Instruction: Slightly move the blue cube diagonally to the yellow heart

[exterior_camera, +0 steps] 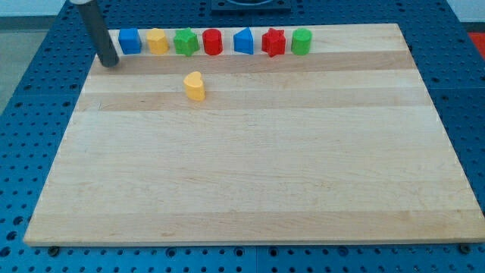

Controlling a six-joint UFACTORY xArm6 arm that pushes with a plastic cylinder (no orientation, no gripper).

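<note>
The blue cube (130,41) stands at the left end of a row of blocks along the board's top edge. The yellow heart (195,86) lies alone below the row, down and to the right of the cube. My tip (111,62) is on the board just left of and slightly below the blue cube, a small gap apart from it. The rod slants up toward the view's top left.
The row continues to the right with a yellow block (157,40), a green star-like block (186,42), a red cylinder (212,42), a blue pointed block (243,41), a red star (273,42) and a green cylinder (301,41). The wooden board (250,174) lies on a blue perforated table.
</note>
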